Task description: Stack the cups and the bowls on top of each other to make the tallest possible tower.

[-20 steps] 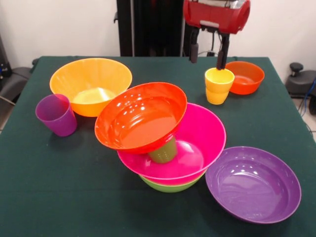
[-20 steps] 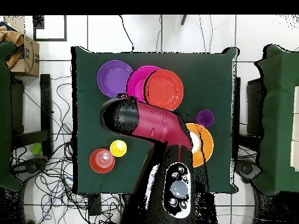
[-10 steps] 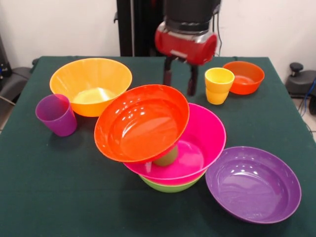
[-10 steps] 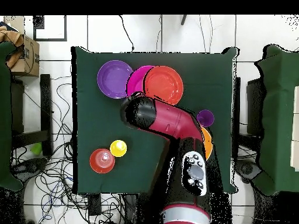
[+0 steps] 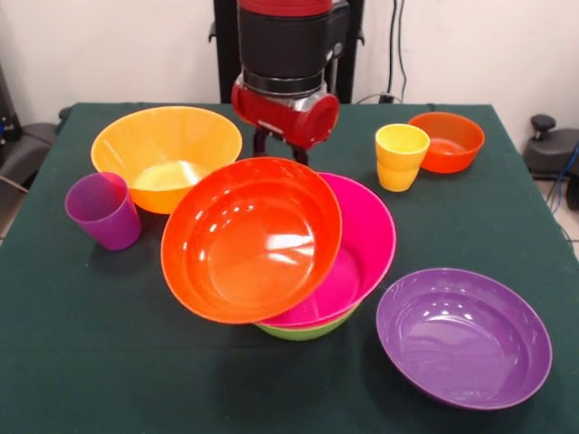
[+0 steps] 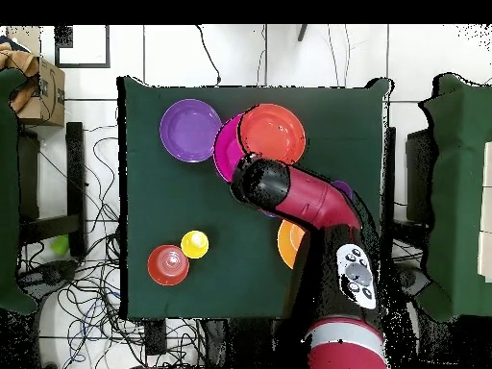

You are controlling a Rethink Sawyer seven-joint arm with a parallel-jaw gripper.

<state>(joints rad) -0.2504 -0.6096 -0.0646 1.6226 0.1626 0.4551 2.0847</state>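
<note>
Tower (image 5: 298, 271): mid-desk; glossy red-orange bowl (image 5: 249, 240) tipped steeply, mouth facing the front camera & slightly left, leaning on pink bowl (image 5: 366, 244), lime green bowl (image 5: 303, 331) at bottom.
Tilt: pink bowl also canted, rim high on its right in front view.
Hand (image 5: 279, 149): just behind red-orange bowl's top rim; tips hidden, can't tell if apart or together.
Others: yellow cup (image 5: 401, 156) upright nr small red-orange bowl (image 5: 448, 140); purple cup (image 5: 103, 210) by orange bowl (image 5: 166, 155); purple bowl (image 5: 463, 336) front right.

Glossy smooth plastic red-orange bowl (image 5: 249, 240), glossy purple bowl (image 5: 464, 336), matt green cloth table cover (image 5: 109, 362)
</note>
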